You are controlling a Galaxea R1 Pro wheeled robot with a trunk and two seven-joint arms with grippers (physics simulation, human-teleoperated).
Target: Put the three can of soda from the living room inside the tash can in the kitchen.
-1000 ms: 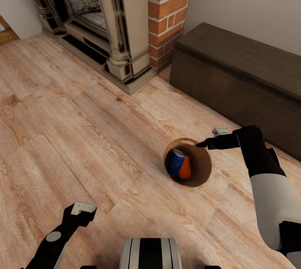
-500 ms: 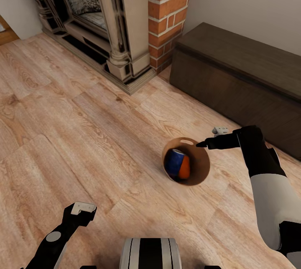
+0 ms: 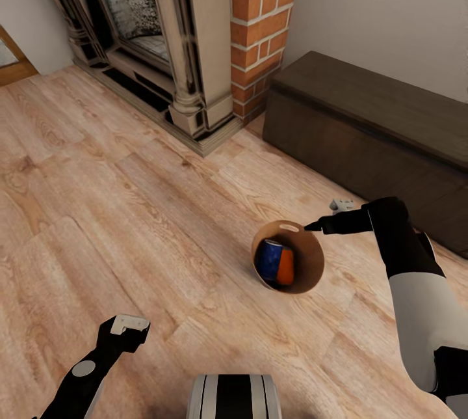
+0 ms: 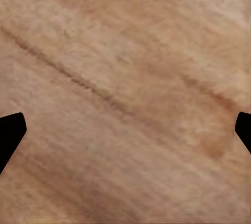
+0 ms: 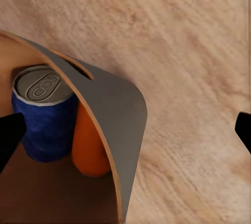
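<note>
The tash can [image 3: 311, 261], a grey pail with a tan inside, sits on the wood floor of the living room, and its handle slot shows near the rim. Inside it I see a blue can of soda [image 3: 269, 257] and an orange one [image 3: 286, 265]. In the right wrist view the blue can [image 5: 44, 114] stands beside the orange can [image 5: 89, 148] behind the pail's grey wall [image 5: 117, 104]. My right gripper [image 3: 325, 215] is at the rim with its fingers wide apart, one over the inside and one outside. My left gripper [image 3: 123, 331] hangs open over bare floor.
A dark low bench [image 3: 370, 120] runs along the wall just behind the pail and my right arm. The brick chimney [image 3: 263, 22] and fireplace [image 3: 143, 35] stand at the back left. Open wood floor lies left of the pail.
The whole view has shifted a little, so the camera moved. The pail has turned or rocked slightly, and its handle slot now shows. Both grippers keep their places in the picture.
</note>
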